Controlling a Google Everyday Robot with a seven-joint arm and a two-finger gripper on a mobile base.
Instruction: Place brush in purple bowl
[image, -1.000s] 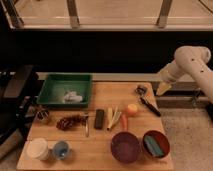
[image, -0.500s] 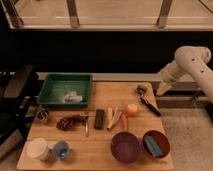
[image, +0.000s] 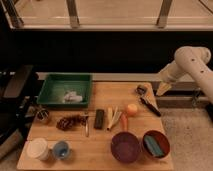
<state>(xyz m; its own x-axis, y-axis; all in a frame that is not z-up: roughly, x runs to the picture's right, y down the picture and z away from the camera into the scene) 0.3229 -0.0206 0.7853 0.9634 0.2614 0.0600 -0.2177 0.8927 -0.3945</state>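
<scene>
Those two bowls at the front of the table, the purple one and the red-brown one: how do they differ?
The purple bowl is empty; the red-brown bowl holds a teal object. The purple bowl looks slightly wider and darker than the red-brown bowl. Both are round, shallow, side by side at the table's front edge. The gripper hangs open beyond the table's right edge, near the brush, far from both bowls.

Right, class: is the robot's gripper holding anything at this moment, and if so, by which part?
Nothing is held. The gripper hangs open and empty, just right of the brush, which lies on the table.
</scene>
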